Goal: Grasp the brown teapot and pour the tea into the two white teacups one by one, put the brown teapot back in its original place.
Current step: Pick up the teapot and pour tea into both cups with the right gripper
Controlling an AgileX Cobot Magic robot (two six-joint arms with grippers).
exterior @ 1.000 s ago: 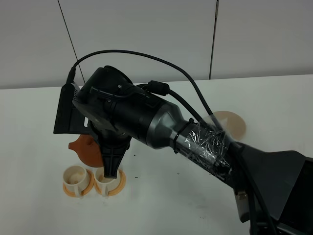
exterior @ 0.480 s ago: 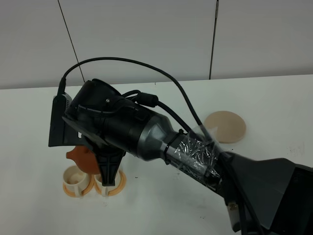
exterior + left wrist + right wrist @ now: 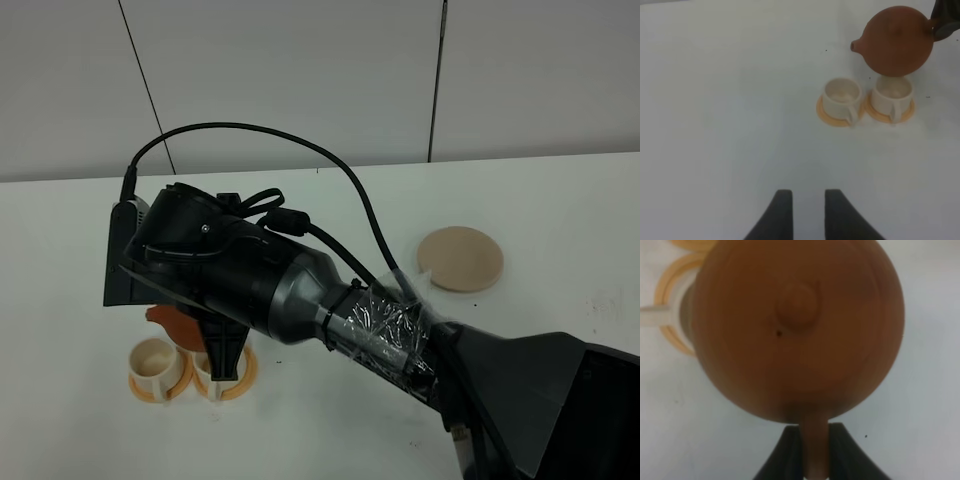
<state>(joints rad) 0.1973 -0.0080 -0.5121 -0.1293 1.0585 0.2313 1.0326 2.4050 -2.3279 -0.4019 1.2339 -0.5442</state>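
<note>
My right gripper (image 3: 815,432) is shut on the straight handle of the brown teapot (image 3: 797,327), seen from above with its knobbed lid. It holds the teapot in the air over the two white teacups. In the exterior view the right arm reaches across to the left and hides most of the teapot (image 3: 172,323). The teacups (image 3: 155,362) (image 3: 218,372) stand side by side on orange saucers. In the left wrist view the teapot (image 3: 897,40) hangs above the right-hand cup (image 3: 892,92), its spout towards the other cup (image 3: 841,95). The beige coaster (image 3: 460,258) lies bare at the right. My left gripper (image 3: 807,200) is empty, its jaws close together.
The white table (image 3: 330,420) meets a grey wall at the back. The right arm's black wrist housing and its cable (image 3: 300,150) stand over the left half of the table. Specks of dirt dot the table top.
My right arm has shifted left and a little lower with the teapot, uncovering the whole coaster. More of the teapot is now hidden under the wrist. The cups have not moved.
</note>
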